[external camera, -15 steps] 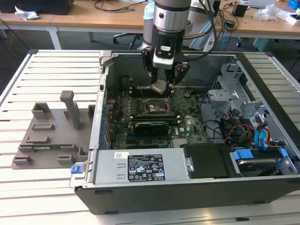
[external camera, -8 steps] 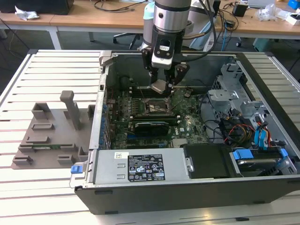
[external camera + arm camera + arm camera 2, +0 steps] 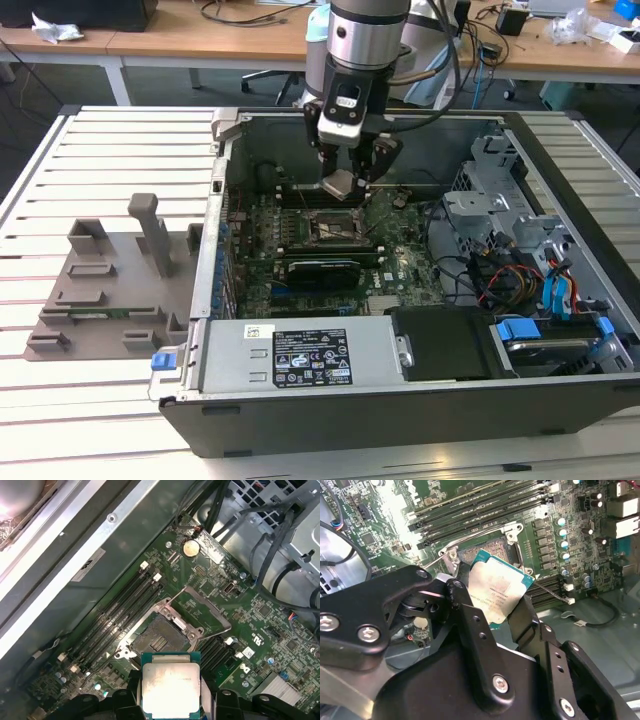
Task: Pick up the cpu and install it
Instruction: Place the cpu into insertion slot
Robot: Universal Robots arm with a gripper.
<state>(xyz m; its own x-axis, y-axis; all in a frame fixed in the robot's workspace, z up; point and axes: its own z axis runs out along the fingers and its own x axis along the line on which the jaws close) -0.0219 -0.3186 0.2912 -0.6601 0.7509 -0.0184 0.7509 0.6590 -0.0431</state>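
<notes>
White slatted metal makes up the table (image 3: 100,140), which bears an open computer case (image 3: 400,410) lying on its side. On the exterior view's left of the case, a grey plastic fixture (image 3: 110,280) with slots and posts lies on the slats. Wooden desks (image 3: 200,40) run along the far side of the room, strewn with cables and crumpled paper.

Inside the case a green motherboard (image 3: 400,265) lies flat. A labelled power supply (image 3: 300,355) lies along the near wall, and grey drive bays (image 3: 500,210) with blue clips and coloured wires fill the exterior view's right.

The gripper (image 3: 347,172) hangs over the board, its black fingers (image 3: 462,605) pinching the cpu (image 3: 340,184) by two opposite edges. The silvery lid and thin green rim of the chip are plain in both wrist views (image 3: 497,592) (image 3: 170,685). It is held in the air, tilted, clear of the board. The CPU socket (image 3: 159,639) lies uncovered below it, with its metal frame (image 3: 207,612) swung aside. Memory slots (image 3: 120,612) run beside the socket, and a coin cell battery (image 3: 190,548) sits farther off on the board.
</notes>
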